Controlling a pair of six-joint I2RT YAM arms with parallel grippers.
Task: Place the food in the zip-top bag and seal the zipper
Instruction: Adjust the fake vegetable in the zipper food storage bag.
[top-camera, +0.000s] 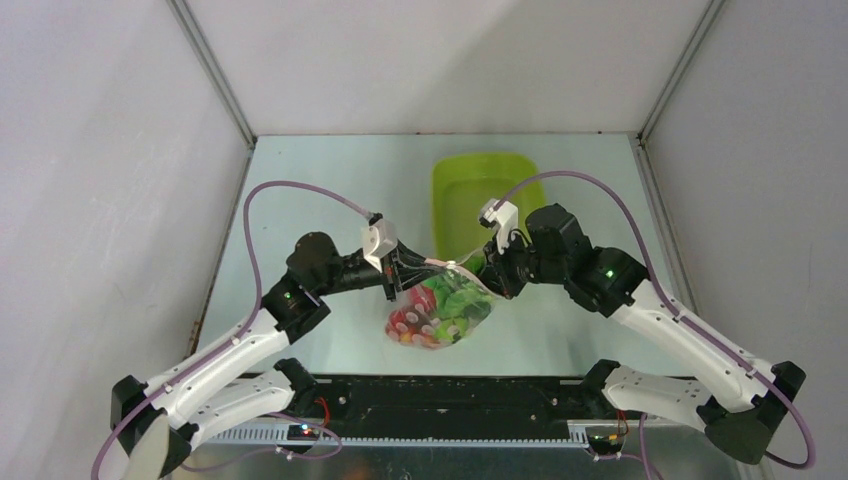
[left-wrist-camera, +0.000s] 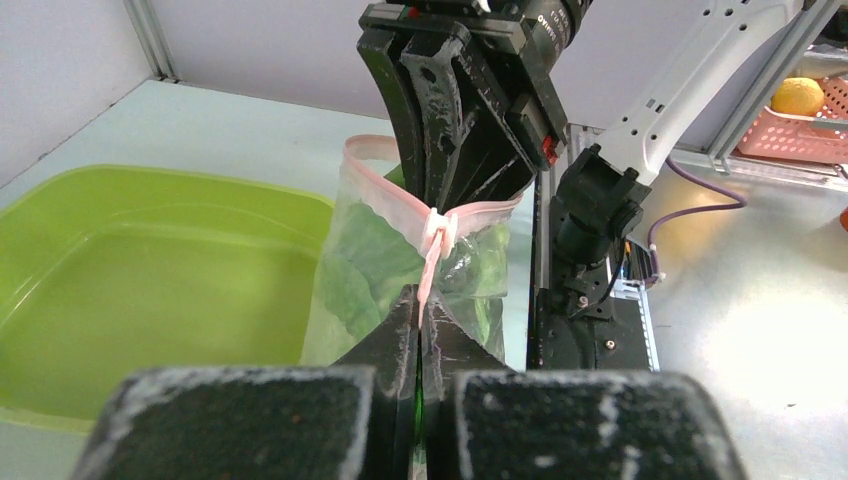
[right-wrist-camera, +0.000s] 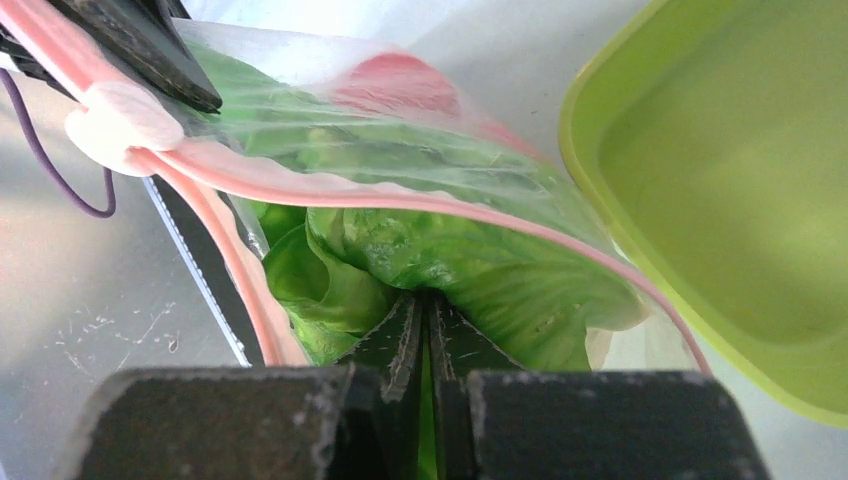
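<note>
Two pincers hold the bag (top-camera: 455, 300) near the middle of the table's (top-camera: 320, 180) near edge. The left pincer (left-wrist-camera: 422, 300) is clamped on the pink zipper (right-wrist-camera: 400, 197), the right pincer (right-wrist-camera: 428, 305) on the bag just below it. Lettuce (right-wrist-camera: 470, 270) bulges in the gaping mouth, so a trapped leaf could block the seal.

No text (or number) can be read.

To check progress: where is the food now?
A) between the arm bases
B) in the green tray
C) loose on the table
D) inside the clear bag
D: the lettuce and red pieces show through the wall of the bag.
</note>
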